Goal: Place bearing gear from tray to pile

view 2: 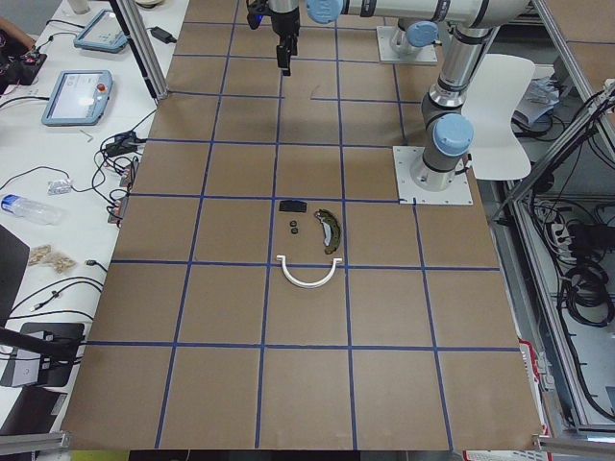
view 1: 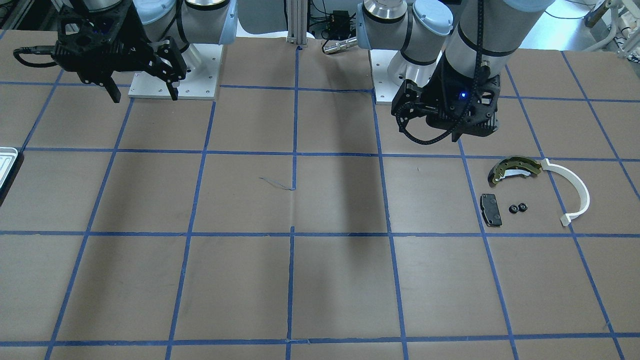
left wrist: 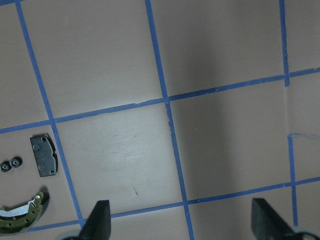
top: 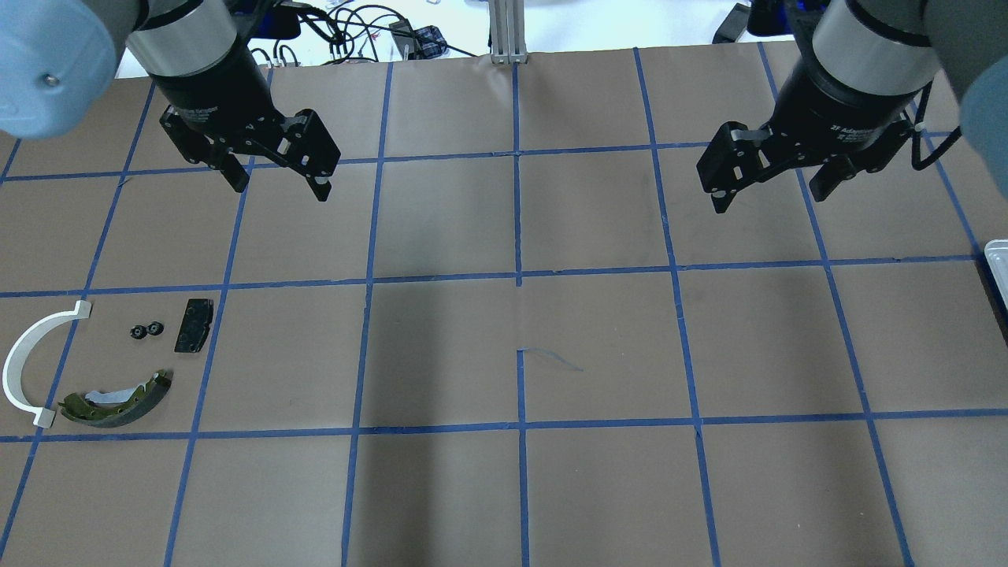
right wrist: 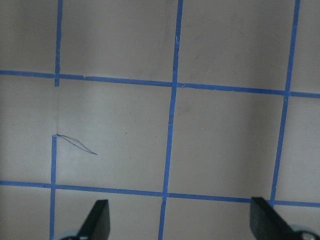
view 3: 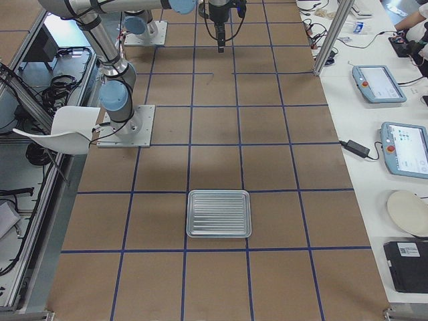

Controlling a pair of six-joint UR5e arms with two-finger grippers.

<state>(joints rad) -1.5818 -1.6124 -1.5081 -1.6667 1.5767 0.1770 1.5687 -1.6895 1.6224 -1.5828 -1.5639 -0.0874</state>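
Two small black bearing gears (top: 146, 331) lie side by side in the pile, between the black brake pad (top: 194, 325), the olive-gold brake shoe (top: 118, 402) and the white plastic arc (top: 31, 366). The gears also show in the left wrist view (left wrist: 11, 165). The pale ribbed tray (view 3: 219, 213) lies flat at the table's right end, with nothing showing on it. My left gripper (top: 277, 187) is open and empty, raised above the table beyond the pile. My right gripper (top: 768, 201) is open and empty, raised over the right half.
The table is brown paper with a grid of blue tape lines. A thin pen mark (top: 555, 361) is near the middle. The tray's edge (top: 998, 268) shows at the right border. Both arm bases (view 1: 172, 70) stand at the table's robot side.
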